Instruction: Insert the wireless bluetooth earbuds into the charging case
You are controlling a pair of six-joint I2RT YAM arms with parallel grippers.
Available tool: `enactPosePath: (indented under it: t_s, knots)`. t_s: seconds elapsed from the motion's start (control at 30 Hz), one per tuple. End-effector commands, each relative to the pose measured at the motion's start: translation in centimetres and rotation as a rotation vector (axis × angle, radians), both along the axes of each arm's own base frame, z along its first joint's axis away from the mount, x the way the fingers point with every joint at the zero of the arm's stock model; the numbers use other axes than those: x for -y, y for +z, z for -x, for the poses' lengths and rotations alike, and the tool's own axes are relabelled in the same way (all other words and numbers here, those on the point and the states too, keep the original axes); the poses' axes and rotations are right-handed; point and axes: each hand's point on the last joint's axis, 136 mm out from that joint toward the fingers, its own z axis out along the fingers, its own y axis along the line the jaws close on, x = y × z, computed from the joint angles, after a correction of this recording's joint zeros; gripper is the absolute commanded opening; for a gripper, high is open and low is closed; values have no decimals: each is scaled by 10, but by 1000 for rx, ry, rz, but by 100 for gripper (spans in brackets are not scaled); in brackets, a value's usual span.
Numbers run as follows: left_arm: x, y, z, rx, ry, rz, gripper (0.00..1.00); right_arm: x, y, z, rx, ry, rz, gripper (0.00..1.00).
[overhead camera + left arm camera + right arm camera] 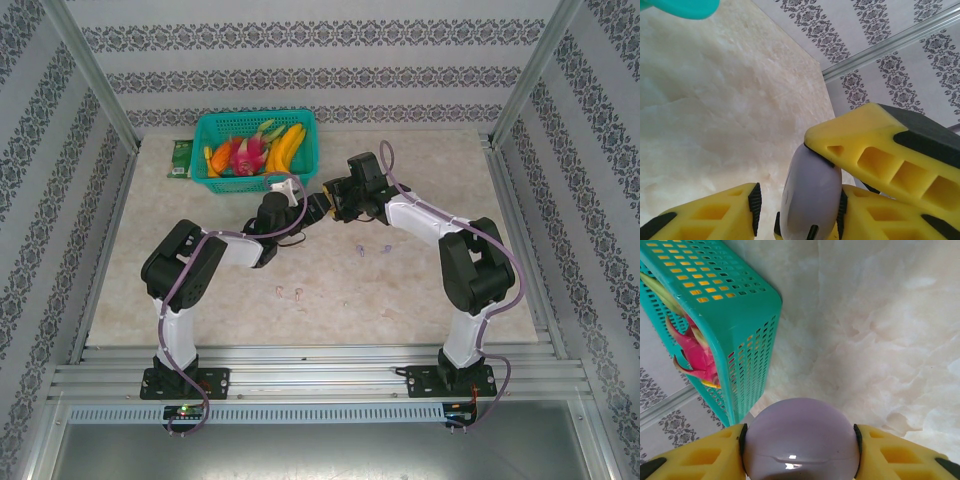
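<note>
The wireless bluetooth earbuds (291,293) lie loose on the pale marbled table (420,290) in the top view. We make out two pinkish specks in front of the left arm and two purplish ones (371,248) further back toward the right arm, too small for us to read their shape. None is in the case. Beyond them the left gripper (312,207) and right gripper (332,195) meet tip to tip above the table, near a teal basket (235,184) of fruit; what they hold between them is hidden here. In the left wrist view we see the charging case (810,200), a smooth pale lilac pebble standing on edge between this gripper's yellow fingers (715,217). It touches one pad while a clear gap separates it from the other, so these jaws are released. One finger of the right gripper presses on its upper edge. In the right wrist view the case bulges as a glossy lilac dome, clenched between both black pads, with a fine seam across it; the lid looks closed to us. We judge the step in hand to be opening the case, well before any bud goes in. Next, one gripper needs to steady the base while the other catches the lid at the seam, a slippery, rounded hold.
</note>
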Motion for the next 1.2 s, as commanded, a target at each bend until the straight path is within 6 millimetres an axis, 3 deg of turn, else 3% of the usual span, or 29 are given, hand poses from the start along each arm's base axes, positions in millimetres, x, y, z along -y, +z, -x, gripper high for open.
enactPosePath:
  t_s: [0.0,0.57,1.17]
  knots:
    - [4,6,0,42,11,16,44,-4,11,8,4,7,-22,49]
    - [4,-8,13,40,-6,-57,43,16,6,6,-15,-58,-23,49]
    - [20,2,1,58,-38,-38,34,6,6,9,-11,-31,-38,49]
